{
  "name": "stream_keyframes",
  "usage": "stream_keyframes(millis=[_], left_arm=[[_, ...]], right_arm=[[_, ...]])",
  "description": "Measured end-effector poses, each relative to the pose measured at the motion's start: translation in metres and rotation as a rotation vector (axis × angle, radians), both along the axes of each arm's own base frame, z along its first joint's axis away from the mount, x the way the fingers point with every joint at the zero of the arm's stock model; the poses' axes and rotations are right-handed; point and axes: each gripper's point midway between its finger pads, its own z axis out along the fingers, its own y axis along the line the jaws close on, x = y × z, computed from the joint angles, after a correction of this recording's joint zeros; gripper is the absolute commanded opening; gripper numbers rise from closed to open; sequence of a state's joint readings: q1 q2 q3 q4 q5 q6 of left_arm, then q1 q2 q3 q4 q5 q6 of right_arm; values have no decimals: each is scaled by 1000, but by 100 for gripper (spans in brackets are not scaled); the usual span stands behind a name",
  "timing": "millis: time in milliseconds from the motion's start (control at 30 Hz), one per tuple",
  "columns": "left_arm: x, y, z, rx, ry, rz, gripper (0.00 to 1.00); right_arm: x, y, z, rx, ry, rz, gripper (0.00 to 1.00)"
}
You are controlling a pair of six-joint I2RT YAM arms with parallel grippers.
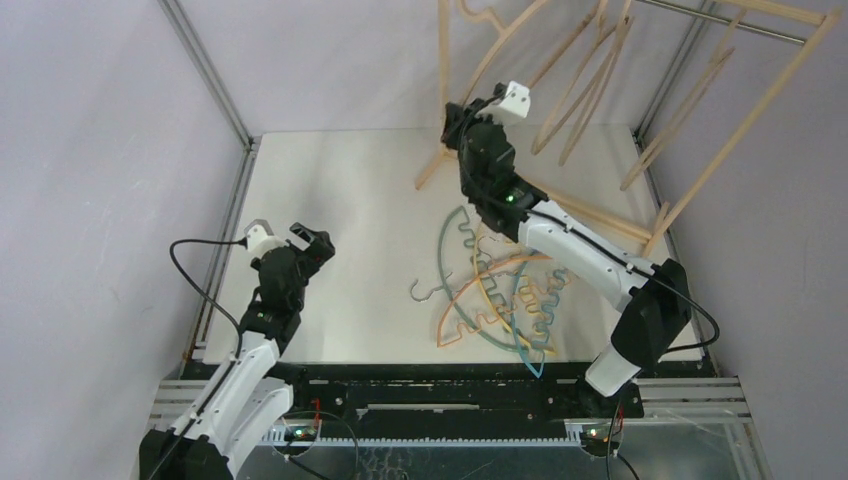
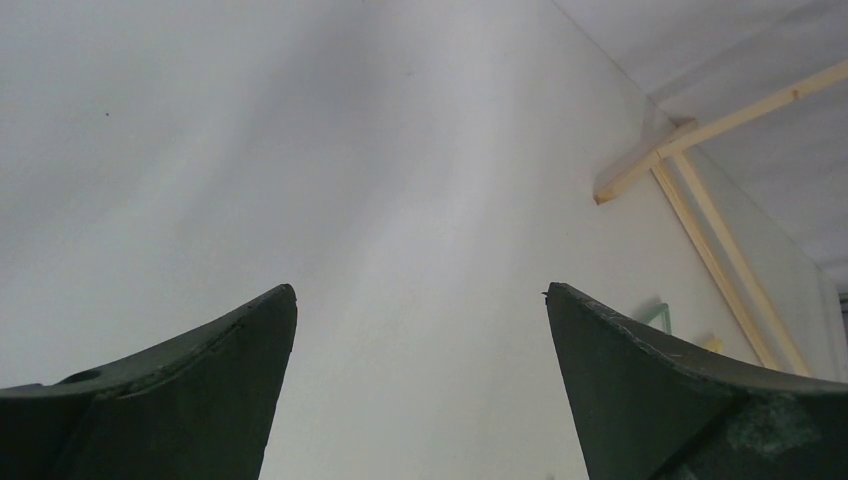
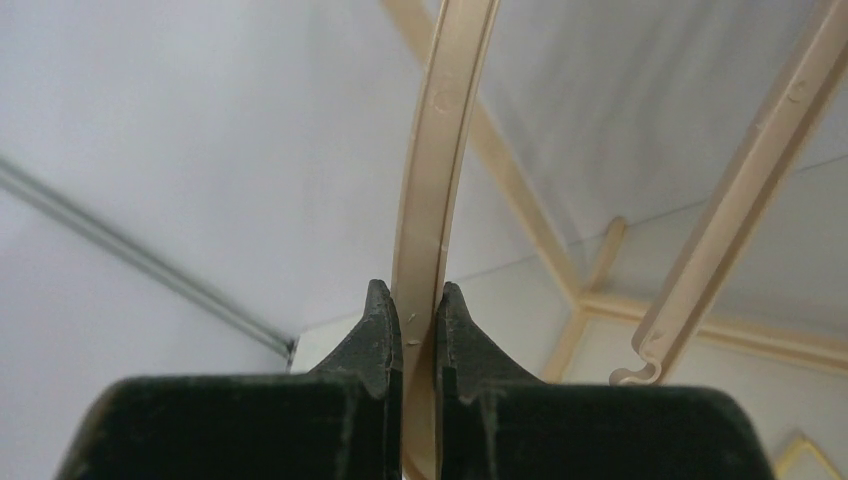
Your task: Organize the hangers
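Observation:
My right gripper (image 1: 478,112) is raised at the back of the table and shut on the arm of a beige wooden hanger (image 1: 512,38). In the right wrist view the gripper (image 3: 418,300) clamps that hanger's arm (image 3: 440,150) between both fingers. Several more beige hangers (image 1: 590,80) hang from the rack's rod. One of them (image 3: 740,190) shows to the right of the held one. Teal (image 1: 455,235), orange (image 1: 470,310), yellow (image 1: 495,300) and blue (image 1: 525,350) wavy hangers lie in a tangled pile on the table. My left gripper (image 1: 310,240) is open and empty, low over the table's left side (image 2: 420,290).
The pale wooden rack frame (image 1: 443,80) with its metal rod (image 1: 730,22) stands at the back right; its foot (image 2: 640,170) rests on the white table (image 1: 340,190). Metal posts (image 1: 205,65) mark the back left corner.

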State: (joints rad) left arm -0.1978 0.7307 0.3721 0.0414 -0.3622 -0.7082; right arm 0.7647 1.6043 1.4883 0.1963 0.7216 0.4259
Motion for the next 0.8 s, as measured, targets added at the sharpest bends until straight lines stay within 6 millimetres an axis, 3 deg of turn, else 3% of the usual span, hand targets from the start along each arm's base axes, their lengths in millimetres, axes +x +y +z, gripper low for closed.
stream_keyframes(millis=[267, 433, 667, 800], left_arm=[[1, -1, -10, 7, 36, -3, 100], [2, 0, -11, 7, 38, 0, 100], [2, 2, -11, 8, 40, 6, 100], [2, 2, -12, 8, 42, 7, 100]], right_arm=[[44, -46, 32, 88, -39, -101, 0], [58, -51, 25, 87, -24, -111, 0], [70, -52, -1, 48, 36, -108, 0], [75, -61, -2, 45, 41, -116, 0]])
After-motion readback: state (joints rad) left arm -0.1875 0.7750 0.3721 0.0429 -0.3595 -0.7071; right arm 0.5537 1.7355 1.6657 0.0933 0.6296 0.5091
